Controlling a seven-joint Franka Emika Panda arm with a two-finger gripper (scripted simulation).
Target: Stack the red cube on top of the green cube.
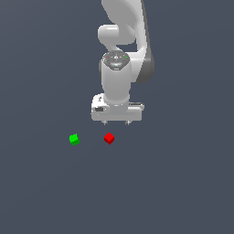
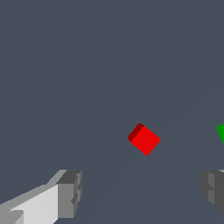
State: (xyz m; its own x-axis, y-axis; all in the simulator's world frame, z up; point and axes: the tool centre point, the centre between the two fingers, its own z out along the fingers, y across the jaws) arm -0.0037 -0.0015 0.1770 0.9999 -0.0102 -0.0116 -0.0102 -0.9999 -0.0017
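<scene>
Gripper (image 1: 116, 122) is hanging above floor, fingers spread, empty | red cube (image 1: 109, 138) is lying apart from green cube (image 1: 74, 139)

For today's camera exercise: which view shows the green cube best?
The exterior view: the whole green cube shows there, beside the red cube. The wrist view catches only a sliver at the picture's edge.

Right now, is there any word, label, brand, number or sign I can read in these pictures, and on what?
None can be read.
Red cube: plain faces.
Green cube: plain faces.
Gripper: a small dark mark on its body, too small to read.
</scene>
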